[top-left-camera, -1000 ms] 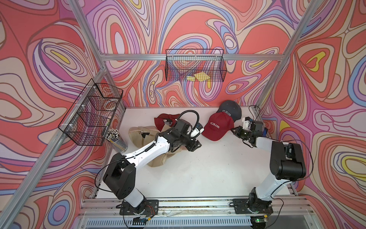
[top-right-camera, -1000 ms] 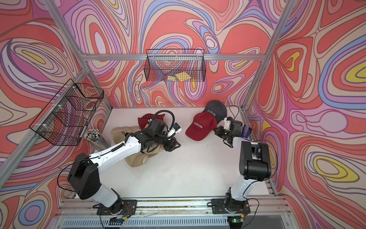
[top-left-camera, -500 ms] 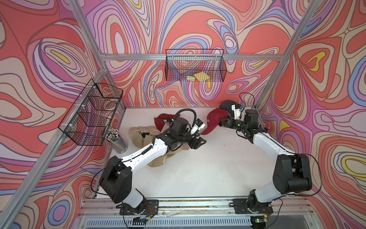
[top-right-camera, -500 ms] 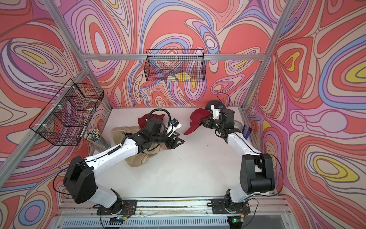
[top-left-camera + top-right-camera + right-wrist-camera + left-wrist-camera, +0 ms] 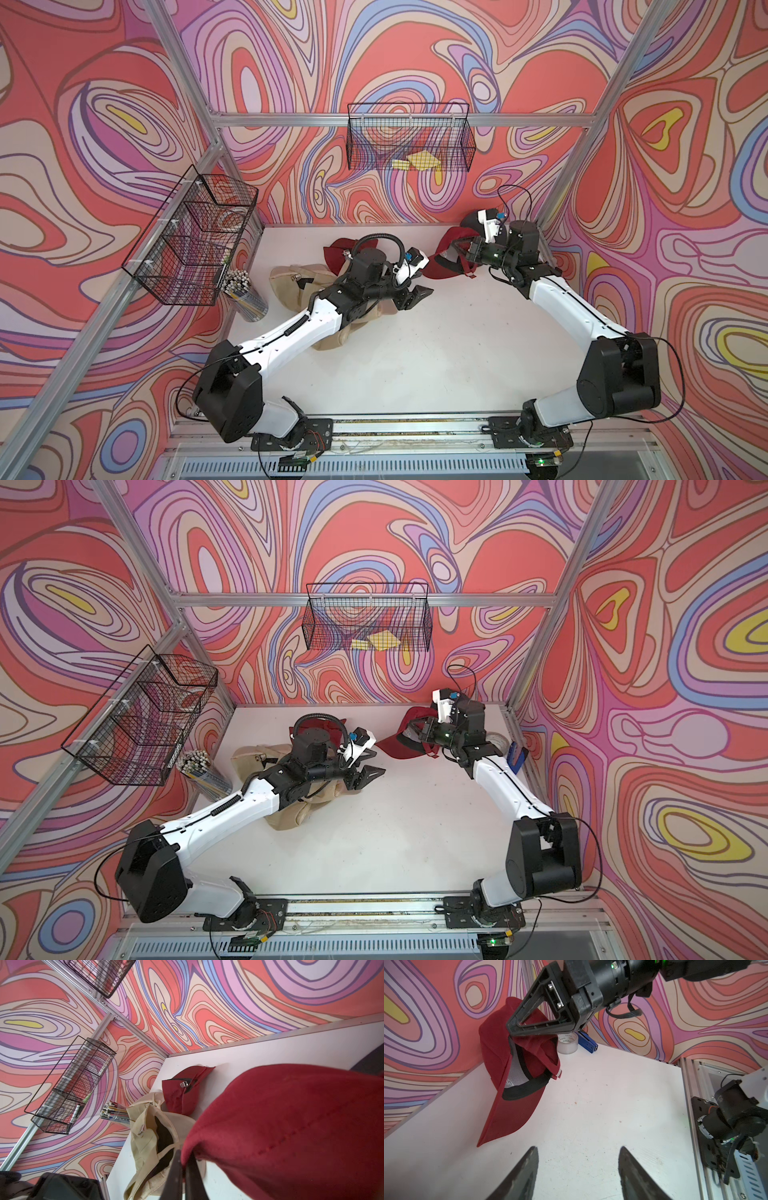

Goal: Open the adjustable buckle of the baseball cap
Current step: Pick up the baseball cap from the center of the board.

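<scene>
Cap (image 5: 446,266), dark red, hangs lifted above the table (image 5: 415,353) near its back right corner, pinched by the right gripper (image 5: 465,249). In both top views it sits between the two arms (image 5: 397,744). The left wrist view shows the cap (image 5: 512,1109) with its inside facing the camera: black sweatband, grey lining, brim pointing down at the white surface. Whether the brim tip touches, I cannot tell. There the right gripper (image 5: 512,1028) has its jaws closed tight on a fold of red cloth at the rear rim of the crown. A strap (image 5: 557,1073) with a white tip hangs just below that fold. In the right wrist view the cap (image 5: 291,1126) fills the near side, its cloth caught in the gripper (image 5: 182,1167). The left gripper (image 5: 415,293) hangs over the table near the brim, apart from it. Its own wrist view shows this gripper (image 5: 578,1149) with jaws partly spread and nothing between them. A second cap (image 5: 182,1093), also red and bearing a small metal clasp, lies just beside a beige bag (image 5: 291,278), which the left arm crosses. Tape (image 5: 568,1043) and a blue stapler (image 5: 588,1043) sit by the wall behind the held cap. A pencil cup (image 5: 243,286) stands under the side basket (image 5: 195,241). The back basket (image 5: 409,141) holds yellow pieces.
</scene>
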`<state>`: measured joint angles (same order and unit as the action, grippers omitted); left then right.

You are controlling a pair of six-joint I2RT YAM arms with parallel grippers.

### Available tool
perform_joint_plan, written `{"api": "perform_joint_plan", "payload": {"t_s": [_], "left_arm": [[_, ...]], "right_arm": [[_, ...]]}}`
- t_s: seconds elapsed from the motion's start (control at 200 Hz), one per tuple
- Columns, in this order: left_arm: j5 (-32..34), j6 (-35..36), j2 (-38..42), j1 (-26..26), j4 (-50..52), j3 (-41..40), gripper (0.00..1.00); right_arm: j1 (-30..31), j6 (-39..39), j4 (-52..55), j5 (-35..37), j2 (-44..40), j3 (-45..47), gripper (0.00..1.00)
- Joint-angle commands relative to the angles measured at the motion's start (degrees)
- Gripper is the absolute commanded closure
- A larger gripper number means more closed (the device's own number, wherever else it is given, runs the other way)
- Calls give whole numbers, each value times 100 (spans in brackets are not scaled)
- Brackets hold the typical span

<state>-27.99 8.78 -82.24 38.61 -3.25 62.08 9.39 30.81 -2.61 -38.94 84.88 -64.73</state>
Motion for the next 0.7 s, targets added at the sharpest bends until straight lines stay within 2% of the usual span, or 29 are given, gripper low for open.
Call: {"api": "perform_joint_plan", "payload": {"t_s": [0.0, 0.17, 0.336, 0.406, 0.486, 0.696], "left_arm": [[309, 393, 32, 16, -182, -63, 39], [748, 580, 150, 15, -285, -163, 41], [1666, 928, 596, 1, -546, -453, 38], [1857, 1132, 792, -4, -648, -577, 36], [1865, 1241, 900, -51, -709, -648, 35], [1345, 987, 971, -495, -846, -652, 38]], "right_arm": [[248, 326, -506, 26, -219, -113, 100], [544, 381, -484, -7, -358, -233, 100], [667, 510, -573, -124, -374, -255, 100], [721, 547, -609, -161, -332, -298, 100], [774, 583, -644, -184, -278, -343, 100], [796, 515, -461, -169, -166, -466, 100]]}}
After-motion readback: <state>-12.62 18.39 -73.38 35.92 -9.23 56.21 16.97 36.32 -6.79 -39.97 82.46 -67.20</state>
